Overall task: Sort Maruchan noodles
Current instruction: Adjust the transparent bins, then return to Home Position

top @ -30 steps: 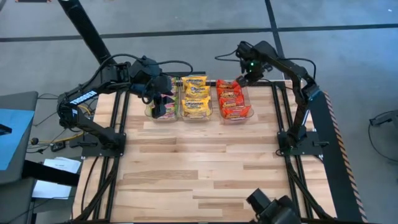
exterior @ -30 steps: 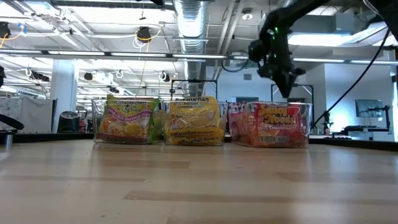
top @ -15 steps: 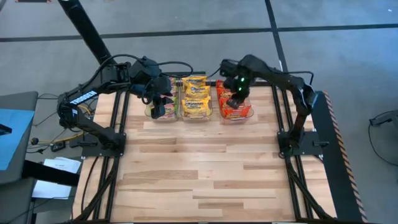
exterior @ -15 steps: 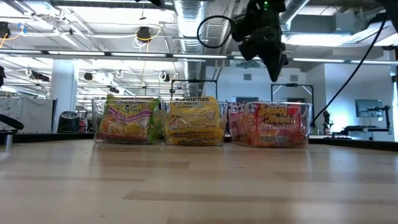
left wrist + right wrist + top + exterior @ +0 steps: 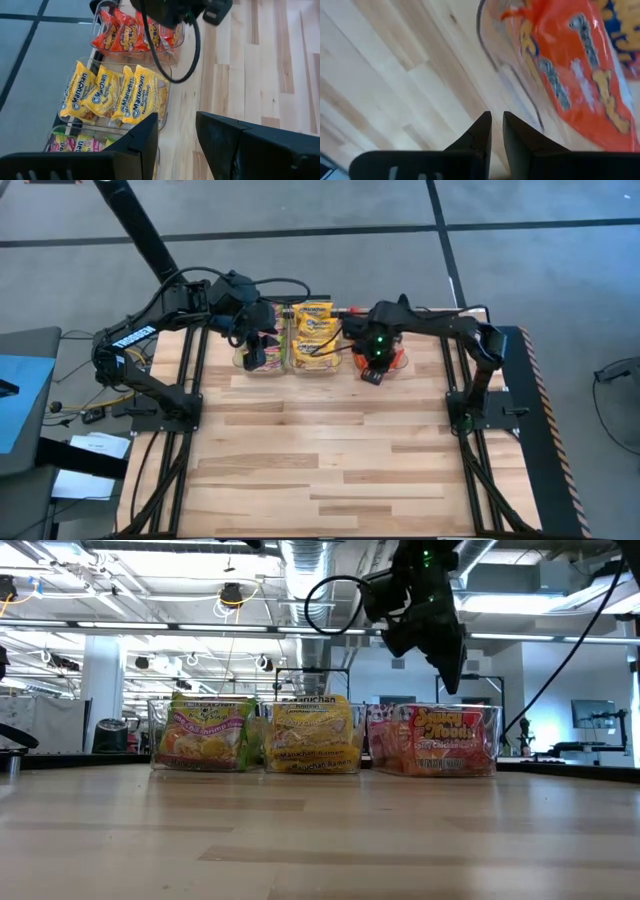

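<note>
Right tool [image 5: 372,377] hung nearly clenched, empty, at the red bin's [image 5: 398,361] 6 o'clock edge; red-orange noodles [image 5: 580,65] lay inside at its 12. Left tool [image 5: 256,352] sat open, empty, over the green packets [image 5: 200,732].

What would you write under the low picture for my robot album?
Three clear bins of sorted noodles sit in a row while the right gripper hangs above the red packets.
</note>
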Robot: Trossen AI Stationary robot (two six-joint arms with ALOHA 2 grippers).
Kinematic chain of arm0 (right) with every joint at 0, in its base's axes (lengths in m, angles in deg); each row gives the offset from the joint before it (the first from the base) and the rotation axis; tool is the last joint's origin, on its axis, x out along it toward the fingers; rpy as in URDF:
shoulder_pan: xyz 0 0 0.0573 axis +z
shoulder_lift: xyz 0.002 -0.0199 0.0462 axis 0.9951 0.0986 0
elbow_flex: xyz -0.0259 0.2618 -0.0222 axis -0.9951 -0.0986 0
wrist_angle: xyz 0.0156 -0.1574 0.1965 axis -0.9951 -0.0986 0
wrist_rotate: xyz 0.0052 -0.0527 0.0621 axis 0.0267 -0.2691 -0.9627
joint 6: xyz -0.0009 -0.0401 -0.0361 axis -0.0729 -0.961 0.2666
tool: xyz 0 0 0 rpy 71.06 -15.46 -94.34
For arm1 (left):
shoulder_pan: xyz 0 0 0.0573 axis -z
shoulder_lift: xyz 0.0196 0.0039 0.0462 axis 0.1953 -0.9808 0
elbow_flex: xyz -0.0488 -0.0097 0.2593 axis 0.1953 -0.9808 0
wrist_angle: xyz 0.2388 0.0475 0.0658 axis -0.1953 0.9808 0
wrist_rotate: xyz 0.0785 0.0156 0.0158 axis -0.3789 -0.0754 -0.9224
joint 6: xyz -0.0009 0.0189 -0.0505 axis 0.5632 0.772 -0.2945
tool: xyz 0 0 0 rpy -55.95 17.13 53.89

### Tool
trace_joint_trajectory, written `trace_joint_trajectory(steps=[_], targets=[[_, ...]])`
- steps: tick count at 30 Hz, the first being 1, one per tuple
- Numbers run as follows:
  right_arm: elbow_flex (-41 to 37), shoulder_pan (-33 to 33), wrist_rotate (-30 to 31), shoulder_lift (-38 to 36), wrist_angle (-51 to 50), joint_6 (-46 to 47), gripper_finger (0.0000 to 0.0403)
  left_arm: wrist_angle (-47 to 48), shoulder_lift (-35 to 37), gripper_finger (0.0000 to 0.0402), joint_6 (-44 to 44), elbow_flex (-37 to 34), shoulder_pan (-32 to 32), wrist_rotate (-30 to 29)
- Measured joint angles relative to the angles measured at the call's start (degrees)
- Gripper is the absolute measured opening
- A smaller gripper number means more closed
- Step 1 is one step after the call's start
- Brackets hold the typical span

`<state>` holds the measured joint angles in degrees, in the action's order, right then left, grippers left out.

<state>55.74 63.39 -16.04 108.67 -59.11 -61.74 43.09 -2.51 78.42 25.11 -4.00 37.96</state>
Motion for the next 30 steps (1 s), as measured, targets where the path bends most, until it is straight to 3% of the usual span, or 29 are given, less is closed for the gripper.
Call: trace_joint_trajectory(steps=[15,23,30], targets=[[-3.31,-1.70,-0.46,0.61,10.58,1.83,0.0070,0.13,0.00,0.0122,0.33,0.00,0.00,0.02],[-3.38,-1.95,-1.29,0.78,10.94,2.45,0.0070,0.67,0.00,0.0122,0.44,0.00,0.00,0.02],[-0.34,-1.28,-1.16,-3.81,10.03,0.58,0.0070,0.89,0.66,0.0122,-1.30,0.03,0.00,0.98]])
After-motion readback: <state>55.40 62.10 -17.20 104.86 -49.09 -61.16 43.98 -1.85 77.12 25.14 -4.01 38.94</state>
